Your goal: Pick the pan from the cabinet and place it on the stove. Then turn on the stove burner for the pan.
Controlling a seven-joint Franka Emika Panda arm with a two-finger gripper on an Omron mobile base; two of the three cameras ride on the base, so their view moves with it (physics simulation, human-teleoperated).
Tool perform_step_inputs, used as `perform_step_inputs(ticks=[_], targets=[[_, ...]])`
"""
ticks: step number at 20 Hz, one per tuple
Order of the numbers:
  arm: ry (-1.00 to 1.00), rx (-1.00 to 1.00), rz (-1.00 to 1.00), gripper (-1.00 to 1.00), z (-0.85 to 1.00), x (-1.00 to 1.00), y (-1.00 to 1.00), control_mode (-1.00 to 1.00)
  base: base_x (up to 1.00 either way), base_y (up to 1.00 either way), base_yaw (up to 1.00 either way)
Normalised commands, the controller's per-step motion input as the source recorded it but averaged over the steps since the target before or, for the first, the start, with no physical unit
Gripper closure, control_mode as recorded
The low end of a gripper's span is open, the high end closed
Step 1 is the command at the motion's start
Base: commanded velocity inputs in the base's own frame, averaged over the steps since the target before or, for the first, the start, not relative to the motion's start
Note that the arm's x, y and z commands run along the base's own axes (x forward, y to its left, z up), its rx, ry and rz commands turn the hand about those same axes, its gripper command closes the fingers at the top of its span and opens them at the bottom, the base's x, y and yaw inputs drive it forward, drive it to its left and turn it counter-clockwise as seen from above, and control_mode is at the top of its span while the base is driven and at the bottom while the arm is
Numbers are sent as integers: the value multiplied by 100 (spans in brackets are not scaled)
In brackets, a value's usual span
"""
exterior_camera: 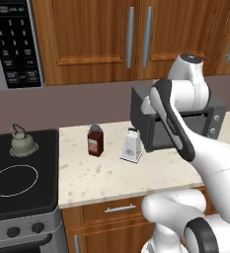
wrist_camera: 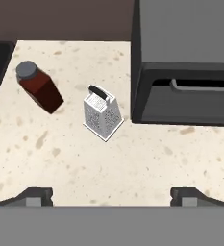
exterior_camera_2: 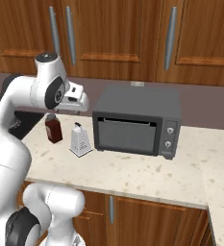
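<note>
Grater (wrist_camera: 102,113) beside jar (wrist_camera: 38,87) (dark red)

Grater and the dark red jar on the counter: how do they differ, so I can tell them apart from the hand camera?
The grater is pale silver and perforated, tapering to a black top handle; the jar is dark red with a grey lid. The grater stands next to the toaster oven; the jar stands nearer the stove. The grater looks wider at its base than the jar. Both stand upright on the speckled counter, apart from each other, untouched by the hand.
</note>
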Motion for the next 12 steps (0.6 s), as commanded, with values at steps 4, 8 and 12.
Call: perform_step_inputs(ticks=[4, 8, 12], targets=[[-33, 0, 0, -100, 15, -44, -5, -100, 0, 0, 0], [-31, 0, 0, -100, 26, -21, 0, -100, 0, 0, 0], [-30, 0, 0, -100, 37, -18, 0, -100, 0, 0, 0]])
